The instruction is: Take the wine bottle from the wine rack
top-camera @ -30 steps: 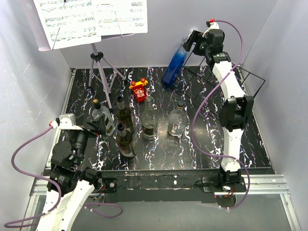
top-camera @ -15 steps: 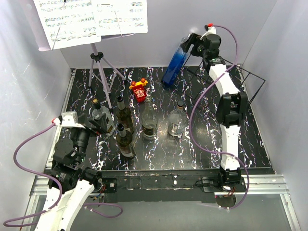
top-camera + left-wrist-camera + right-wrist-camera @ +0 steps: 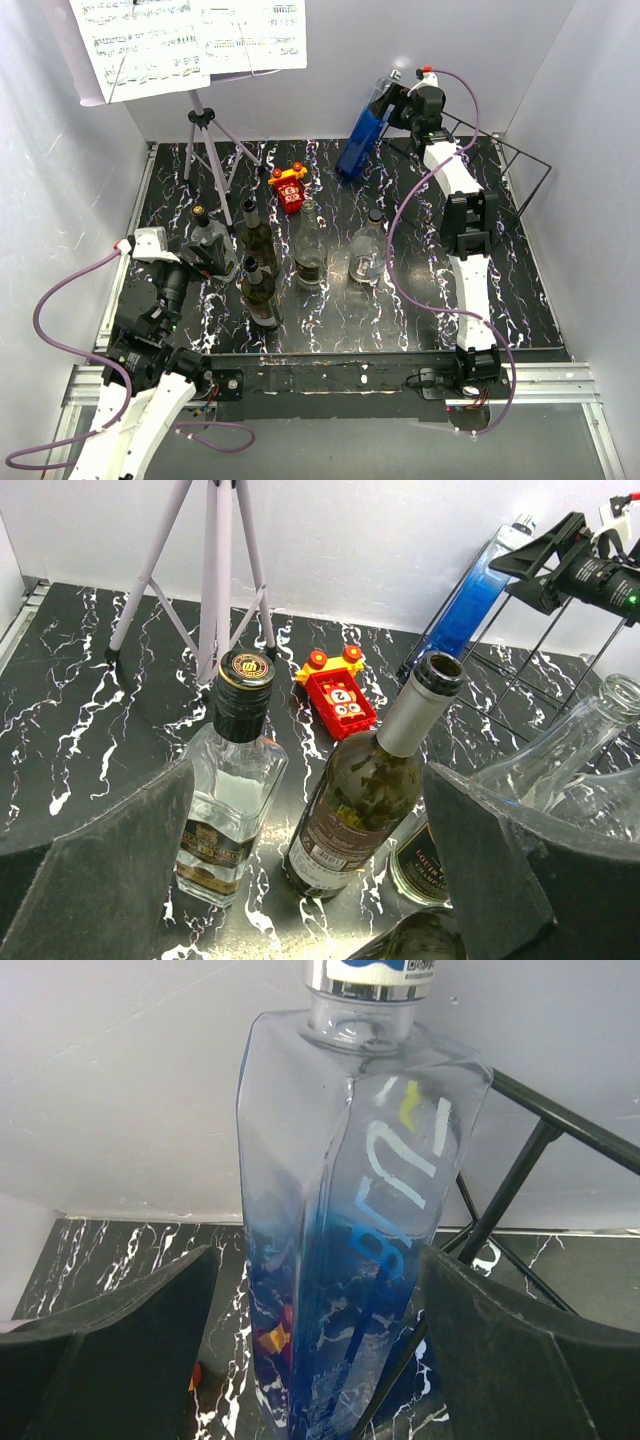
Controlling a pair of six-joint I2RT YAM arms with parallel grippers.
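Right tool (image 3: 318,1252) is up at the far side of the counter (image 3: 560,290), fingers spread wide, one on each side of the wine bottle (image 3: 340,1160); it has nothing gripped, and I can't tell whether either pad touches the glass. The wine bottle is a flat-sided clear one, blue in its lower half, with a silver band at the neck. It leans tilted against the wine rack (image 3: 585,1128), neck up toward the far wall and base low at the left end of the rack. The rack's black rods run behind the bottle and to its right. The rack sits at the far right of the counter, near the right wall. Left tool (image 3: 308,772) is at the near left, also wide open and holding nothing, pointed at a cluster of upright bottles. In that cluster are a square clear bottle (image 3: 235,780) with a black and gold cap and, just to its right, a dark bottle (image 3: 365,790) with a grey neck and no cap. An empty clear bottle (image 3: 590,730) stands further right. Beyond them a red toy (image 3: 288,187) lies on the counter mid-far. A tripod music stand (image 3: 205,140) is at the far left, with sheet music (image 3: 190,35) on top.
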